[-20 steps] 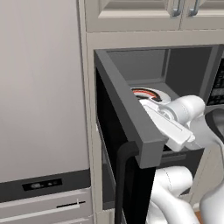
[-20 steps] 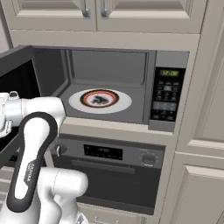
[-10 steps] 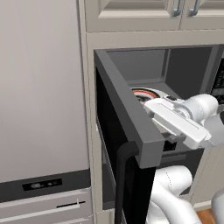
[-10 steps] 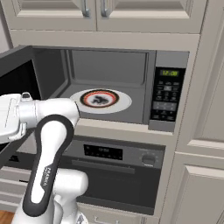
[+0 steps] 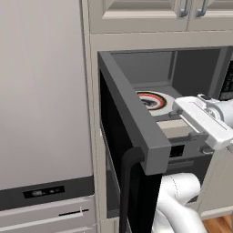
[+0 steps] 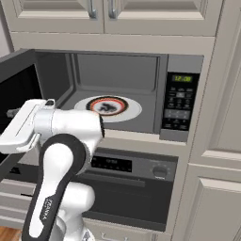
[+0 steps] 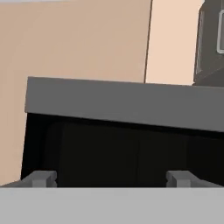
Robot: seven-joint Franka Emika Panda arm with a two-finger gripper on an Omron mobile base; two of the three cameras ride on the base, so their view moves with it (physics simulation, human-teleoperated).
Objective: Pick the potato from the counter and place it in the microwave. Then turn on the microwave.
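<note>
Hand view: end effector (image 7: 111,178) now doorward.

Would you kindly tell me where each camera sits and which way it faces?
Left base view: behind-left, facing the open microwave door's edge; white arm at right.
Right base view: behind-right, looking into the cavity at the plate; arm at left.
Hand view: on the hand, facing the door; open tool below.
Both base views share the plate.

microwave (image 6: 117,101) display, green digits legible
</note>
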